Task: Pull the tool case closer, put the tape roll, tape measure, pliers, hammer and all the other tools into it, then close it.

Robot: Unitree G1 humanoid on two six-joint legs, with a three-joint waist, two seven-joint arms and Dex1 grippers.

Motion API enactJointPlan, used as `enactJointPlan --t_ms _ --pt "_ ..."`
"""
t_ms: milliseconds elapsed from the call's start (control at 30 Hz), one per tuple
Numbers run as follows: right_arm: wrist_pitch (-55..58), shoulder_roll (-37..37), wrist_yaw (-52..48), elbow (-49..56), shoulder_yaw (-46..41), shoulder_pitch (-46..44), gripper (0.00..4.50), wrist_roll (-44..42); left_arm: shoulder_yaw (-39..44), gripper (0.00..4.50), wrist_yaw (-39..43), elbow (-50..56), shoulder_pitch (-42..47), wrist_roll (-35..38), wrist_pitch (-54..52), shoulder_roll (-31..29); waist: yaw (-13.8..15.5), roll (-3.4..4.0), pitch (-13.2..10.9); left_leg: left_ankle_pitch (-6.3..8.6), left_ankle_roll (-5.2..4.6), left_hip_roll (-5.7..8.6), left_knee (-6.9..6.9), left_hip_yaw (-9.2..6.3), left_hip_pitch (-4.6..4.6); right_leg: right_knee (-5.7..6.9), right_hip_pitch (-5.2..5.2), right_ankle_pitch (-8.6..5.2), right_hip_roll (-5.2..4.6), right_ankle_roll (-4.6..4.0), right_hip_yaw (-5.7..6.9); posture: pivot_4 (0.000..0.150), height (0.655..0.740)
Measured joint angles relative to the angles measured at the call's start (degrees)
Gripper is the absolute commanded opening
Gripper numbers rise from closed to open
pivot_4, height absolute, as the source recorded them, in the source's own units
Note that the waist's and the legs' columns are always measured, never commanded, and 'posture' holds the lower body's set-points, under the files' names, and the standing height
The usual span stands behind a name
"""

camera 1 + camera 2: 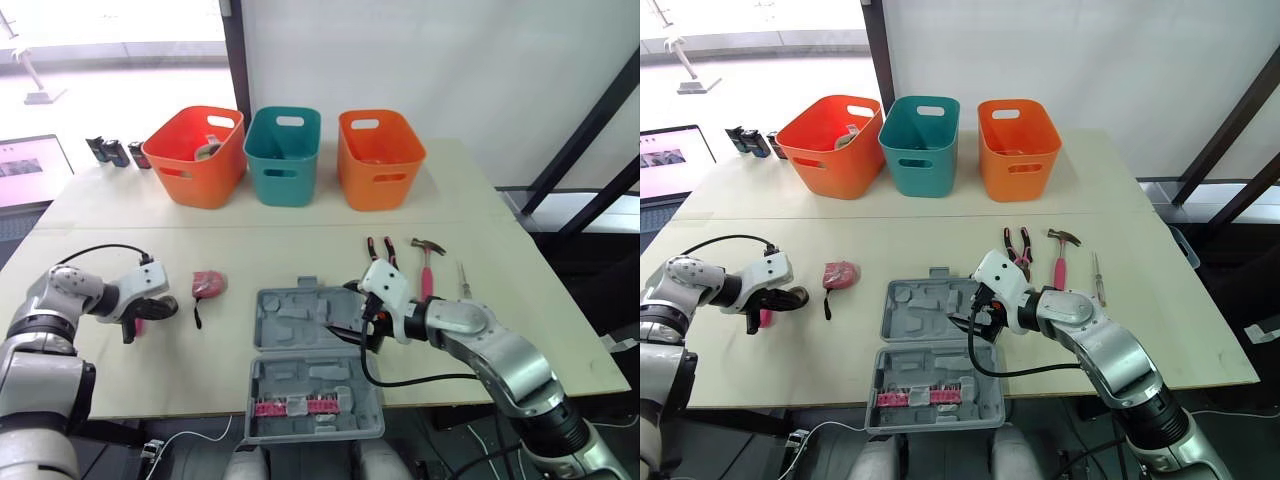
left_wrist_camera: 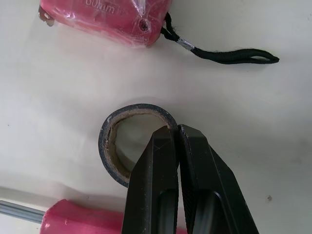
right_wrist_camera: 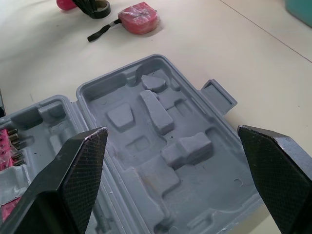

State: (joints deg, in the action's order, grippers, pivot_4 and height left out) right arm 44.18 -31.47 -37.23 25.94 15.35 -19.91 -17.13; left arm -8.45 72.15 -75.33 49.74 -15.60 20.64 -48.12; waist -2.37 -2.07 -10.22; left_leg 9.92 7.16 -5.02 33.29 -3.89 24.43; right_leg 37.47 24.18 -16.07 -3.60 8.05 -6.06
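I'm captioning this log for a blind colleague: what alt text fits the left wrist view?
The left gripper is shut on the wall of a black tape roll lying flat on a pale table. Nearby lies a pink tape measure with a black strap, and a pink tool handle lies beside the roll.

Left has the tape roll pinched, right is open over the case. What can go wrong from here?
1. The left gripper pinches only the tape roll's thin wall; it may swing or slip on lifting.
2. The open right gripper hangs over the tool case, so the arms may clash at the drop.
3. The pink-handled tool lies right beside the roll and could get dragged.
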Motion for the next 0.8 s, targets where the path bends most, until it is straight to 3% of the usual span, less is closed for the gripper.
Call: enactJointPlan --t_ms 333,667,800 --pt "-0.05 -0.04 -0.20 0.02 0.04 -0.01 4.50 0.05 1.10 0.02 18.27 4.80 12.27 6.27 -2.41 -0.03 0.04 -0.01 0.00 0.00 0.01 0.00 0.00 -0.01 0.02 -0.02 -0.01 0.00 -0.01 0.00 0.01 0.150 0.7400" --pt "-0.07 2.14 -0.23 -0.19 2.54 -3.88 4.50 0.67 -7.00 0.02 20.14 7.20 13.39 11.01 -3.30 15.80 -0.20 -0.02 0.00 -0.01 0.00 0.00 0.05 -0.07 0.03 0.00 -0.03 0.01 0.01 0.02 0.01 0.150 0.7400" --pt "0.12 2.36 0.31 -0.49 2.89 -4.01 4.50 1.43 -8.68 0.02 20.15 5.97 13.38 10.48 -2.20 18.45 -0.30 -0.02 0.00 -0.01 -0.01 0.00 0.05 -0.11 0.02 0.02 -0.03 0.01 0.04 0.02 0.02 0.150 0.7400"
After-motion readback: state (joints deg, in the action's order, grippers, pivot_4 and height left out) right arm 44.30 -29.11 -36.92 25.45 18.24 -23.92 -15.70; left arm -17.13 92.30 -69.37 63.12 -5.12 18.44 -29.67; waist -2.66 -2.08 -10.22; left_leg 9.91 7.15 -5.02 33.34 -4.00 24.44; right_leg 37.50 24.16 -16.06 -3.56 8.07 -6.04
